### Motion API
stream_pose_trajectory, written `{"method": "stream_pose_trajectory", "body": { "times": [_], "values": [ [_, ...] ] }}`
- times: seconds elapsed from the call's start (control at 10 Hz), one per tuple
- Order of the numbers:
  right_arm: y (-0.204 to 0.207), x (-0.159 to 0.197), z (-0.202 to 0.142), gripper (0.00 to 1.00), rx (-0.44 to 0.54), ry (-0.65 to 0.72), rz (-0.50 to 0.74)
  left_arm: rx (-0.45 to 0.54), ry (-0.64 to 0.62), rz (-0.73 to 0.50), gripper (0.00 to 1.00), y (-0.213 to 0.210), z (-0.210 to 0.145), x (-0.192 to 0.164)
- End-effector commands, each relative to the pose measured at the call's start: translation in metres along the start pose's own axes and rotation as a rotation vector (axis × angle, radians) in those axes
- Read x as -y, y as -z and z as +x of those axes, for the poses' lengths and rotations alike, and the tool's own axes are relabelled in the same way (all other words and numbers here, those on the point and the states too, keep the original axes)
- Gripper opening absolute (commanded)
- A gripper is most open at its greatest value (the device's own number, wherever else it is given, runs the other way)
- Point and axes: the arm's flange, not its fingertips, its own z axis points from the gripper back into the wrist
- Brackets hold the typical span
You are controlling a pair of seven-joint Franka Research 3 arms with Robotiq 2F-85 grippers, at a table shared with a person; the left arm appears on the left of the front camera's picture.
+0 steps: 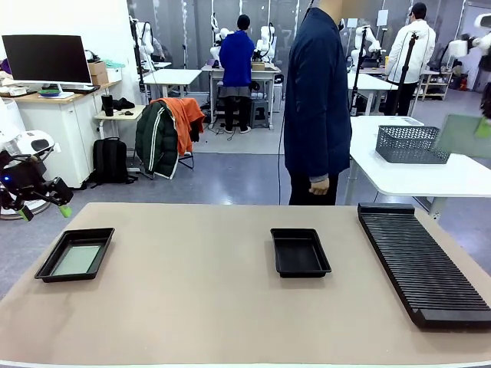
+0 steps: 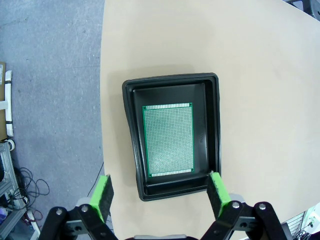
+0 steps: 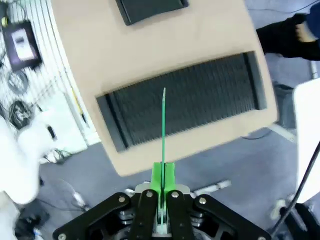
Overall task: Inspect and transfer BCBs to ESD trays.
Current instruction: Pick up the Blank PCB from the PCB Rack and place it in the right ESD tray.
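- A tan table (image 1: 192, 307) spans the foreground.
- A long black ribbed rack (image 1: 422, 264) lies flat near its right edge.
- A person in a dark blue jacket (image 1: 316, 100) stands at the far side, one hand hanging down.
- A grey mesh basket (image 1: 410, 144) sits on a white table (image 1: 430, 176) behind, to the right.
- A black monitor (image 1: 46, 59) stands on a desk at far left.
- Orange and dark green jackets (image 1: 173, 126) hang over a chair, with a black backpack (image 1: 110, 161) on the floor beside it.
- Farther back stand a person in blue (image 1: 235, 57) and a person in white (image 1: 412, 50).
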Motion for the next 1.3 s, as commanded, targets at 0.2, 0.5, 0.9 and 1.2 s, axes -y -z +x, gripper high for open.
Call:
{"method": "stream_pose_trajectory", "body": {
  "times": [0.2, 0.5, 0.9, 1.2],
  "values": [
    [0.074, -0.036, 0.054, 0.02, 0.193, 0.506, 0.193, 0.005, -0.006, 0.000, 1.00, 0.001, 0.000, -0.001],
    [0.140, -0.058, 0.094, 0.02, 0.283, 0.728, 0.369, 0.005, -0.006, 0.000, 1.00, 0.001, 0.000, -0.001],
    [0.231, -0.060, 0.120, 0.02, 0.431, 0.879, 0.588, 0.005, -0.006, 0.000, 1.00, 0.001, 0.000, -0.001],
    [0.288, -0.060, 0.130, 0.02, 0.546, 0.952, 0.645, 0.005, -0.006, 0.000, 1.00, 0.001, 0.000, -0.001]
  ]
}}
